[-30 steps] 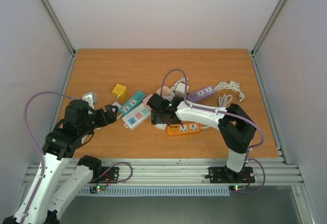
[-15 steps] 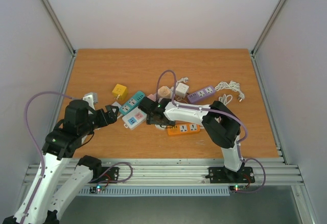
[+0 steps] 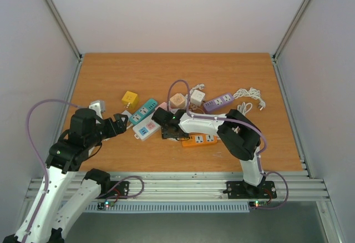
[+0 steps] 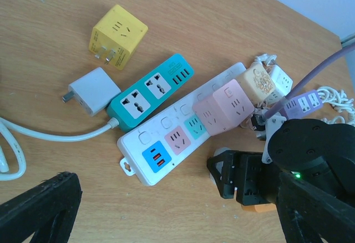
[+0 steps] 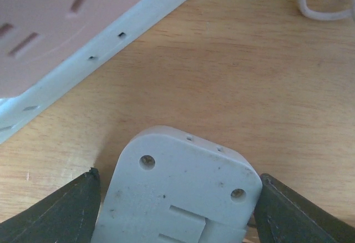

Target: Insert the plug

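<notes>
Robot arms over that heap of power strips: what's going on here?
The right gripper is down in the pile, straddling a white plastic plug lying on the wooden table, beside a long white power strip carrying a pink cube adapter. Whether it grips yet is unclear. The left gripper hovers open and empty.

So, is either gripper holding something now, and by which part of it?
The left gripper holds nothing. The right gripper has the white plug between its fingers, at its two sides; firm contact is unclear.
</notes>
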Tool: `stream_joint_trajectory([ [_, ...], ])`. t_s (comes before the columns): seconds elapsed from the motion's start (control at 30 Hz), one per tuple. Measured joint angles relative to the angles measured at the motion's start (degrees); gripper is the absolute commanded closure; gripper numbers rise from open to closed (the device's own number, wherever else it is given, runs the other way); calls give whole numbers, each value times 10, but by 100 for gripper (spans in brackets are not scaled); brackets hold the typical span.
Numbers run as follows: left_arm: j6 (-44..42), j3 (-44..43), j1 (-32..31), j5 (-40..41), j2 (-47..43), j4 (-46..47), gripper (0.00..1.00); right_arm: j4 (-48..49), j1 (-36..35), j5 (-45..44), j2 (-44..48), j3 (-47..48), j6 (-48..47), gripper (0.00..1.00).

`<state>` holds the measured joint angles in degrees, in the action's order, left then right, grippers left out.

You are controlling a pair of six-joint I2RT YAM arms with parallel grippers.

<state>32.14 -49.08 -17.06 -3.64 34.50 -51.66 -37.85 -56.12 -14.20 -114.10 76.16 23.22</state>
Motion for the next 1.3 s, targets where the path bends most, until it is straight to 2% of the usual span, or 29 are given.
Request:
stream_joint_trajectory([
  [0.23, 7, 0, 0, 5, 1, 0, 4, 17, 3, 9, 2, -4, -30, 40],
  [0.53, 16, 0, 0, -8, 9, 0, 4, 64, 3, 30, 32, -41, -36, 41],
  [0.7, 21, 2, 0, -29, 9, 4, 5, 93, 3, 67, 92, -70, -35, 41],
  [0.93, 22, 18, 0, -106, 12, 49, 8, 120, 13, 107, 224, -86, -15, 41],
  [1.1, 76, 28, 0, -204, 33, 131, 19, 135, 45, 137, 295, -87, 17, 41],
  [1.3, 172, 64, -7, -283, 78, 263, 32, 134, 65, 156, 320, -83, 49, 40],
])
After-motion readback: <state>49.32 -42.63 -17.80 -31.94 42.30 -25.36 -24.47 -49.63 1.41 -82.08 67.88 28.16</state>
